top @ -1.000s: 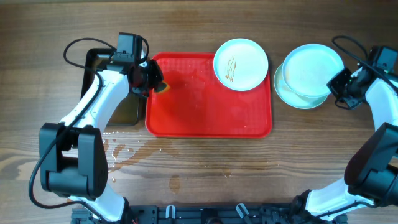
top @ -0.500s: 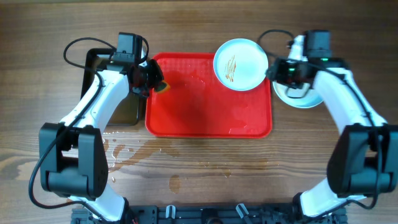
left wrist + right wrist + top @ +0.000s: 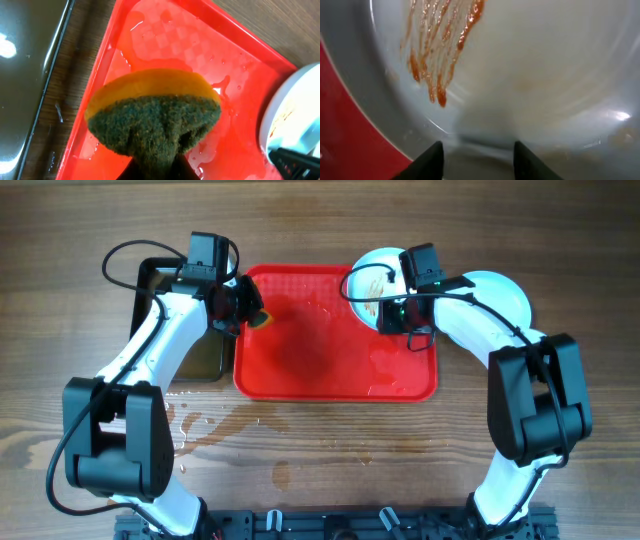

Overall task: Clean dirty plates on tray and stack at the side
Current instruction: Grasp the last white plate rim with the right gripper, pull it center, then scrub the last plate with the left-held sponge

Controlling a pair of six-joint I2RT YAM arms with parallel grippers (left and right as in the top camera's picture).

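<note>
**Dirty plate [image 3: 368, 275], round, shallow, pale mint-white: one on the tray, right jaws spread at its rim**

1. Wooden table [image 3: 400, 465], one. Wet patches [image 3: 215, 425] lie on it near the arm bases, in front of the tray's left part.
2. Large bright red rectangular plastic tray [image 3: 320, 355], one, with rounded corners and a low rim. It sits mid-table with a film of water on its floor.
3. Black rectangular pan [image 3: 142, 300], one, just beside the tray's left edge. It holds dark brownish liquid and is partly covered by the left arm.
4. Left gripper [image 3: 248, 310], above the tray's far left corner. Its jaws pinch one sponge [image 3: 155, 112] that is yellow-orange with a dark green scouring face. The sponge does not touch the tray.
5. The dirty plate rests across the tray's far rim, near the right corner. It carries one cluster of thin brown-orange smears [image 3: 437, 55].
6. Right gripper [image 3: 479, 160], low at that plate's near rim. Its two fingertips [image 3: 427, 162] are spread apart and clamp nothing.
7. Pale mint-white plates off the tray [image 3: 500, 292], on the table just beyond its right edge. They are largely hidden under the right arm, so their number cannot be counted.
</note>
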